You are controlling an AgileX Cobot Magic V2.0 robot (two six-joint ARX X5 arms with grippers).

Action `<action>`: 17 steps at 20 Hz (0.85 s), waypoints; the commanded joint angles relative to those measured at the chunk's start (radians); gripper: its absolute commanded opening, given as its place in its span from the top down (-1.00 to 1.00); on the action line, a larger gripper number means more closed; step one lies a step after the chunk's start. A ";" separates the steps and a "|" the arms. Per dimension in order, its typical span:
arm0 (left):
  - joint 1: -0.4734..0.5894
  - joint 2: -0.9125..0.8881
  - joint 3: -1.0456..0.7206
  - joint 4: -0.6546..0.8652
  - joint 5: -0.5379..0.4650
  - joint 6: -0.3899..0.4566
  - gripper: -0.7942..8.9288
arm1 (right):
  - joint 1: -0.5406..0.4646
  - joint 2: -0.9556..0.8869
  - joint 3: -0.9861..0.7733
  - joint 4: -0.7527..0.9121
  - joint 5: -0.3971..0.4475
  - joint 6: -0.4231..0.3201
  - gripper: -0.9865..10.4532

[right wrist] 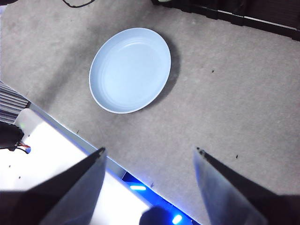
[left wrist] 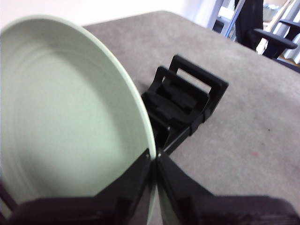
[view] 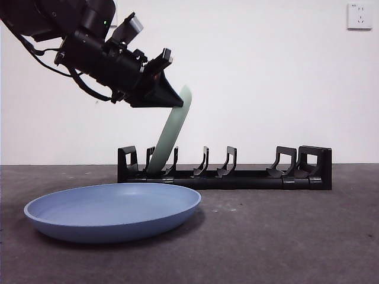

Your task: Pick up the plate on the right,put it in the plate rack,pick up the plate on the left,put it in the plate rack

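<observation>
Black and big, the left gripper point(view: 173, 97) reaches down at a slant from high up on one side of the front view. Its two jaws are pinched tight on the rim of the green plate point(view: 172, 133). That plate hangs below the jaws, tipped on its edge, and its low edge sits down in the plate rack point(view: 237, 171) between the dividers at one end. In the left wrist view the green plate point(left wrist: 65, 117) fills the space just past the jaws, with the rack's blocky end point(left wrist: 187, 101) close beside it.

High over the table, the right gripper point(right wrist: 150, 154) has its jaws spread wide and holds nothing. Well past its tips lies the blue plate point(right wrist: 130, 69), flat on the grey table point(right wrist: 225, 84).

Two plates show, one green and one blue. One rack shows.
</observation>
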 commanded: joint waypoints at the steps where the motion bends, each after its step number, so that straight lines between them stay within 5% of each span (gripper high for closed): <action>1: 0.002 0.012 0.003 -0.016 -0.006 0.050 0.85 | 0.002 -0.002 -0.010 0.007 -0.003 -0.009 0.28; 11: 0.001 0.012 0.003 -0.087 -0.023 0.057 0.81 | 0.002 -0.001 -0.010 0.012 -0.003 -0.009 0.28; 17: 0.001 0.006 0.003 -0.086 -0.014 0.055 0.50 | 0.001 -0.001 -0.010 0.009 -0.003 -0.010 0.28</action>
